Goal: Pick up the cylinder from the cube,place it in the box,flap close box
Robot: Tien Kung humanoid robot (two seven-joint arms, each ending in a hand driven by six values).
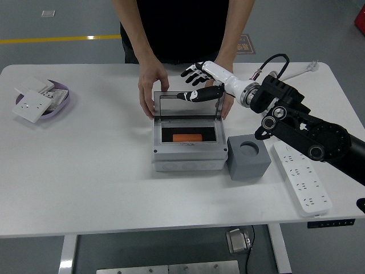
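An orange cylinder (187, 137) lies inside the grey box (187, 158) at the table's middle. The box's clear lid (187, 105) stands upright at its back edge. My right hand (201, 83) hovers open behind the lid's top right corner, its thumb against the lid's upper edge and its fingers spread, holding nothing. A grey cube (248, 157) with an empty round hole on top stands just right of the box. A person at the far side holds the lid with a hand (151, 85) at its left side and a hand (227, 97) at its right side. My left arm is out of view.
A white power strip (302, 184) lies right of the cube, its cable (272, 94) coiled at the back right. A purple dish (52, 101) with white socket plates sits at the far left.
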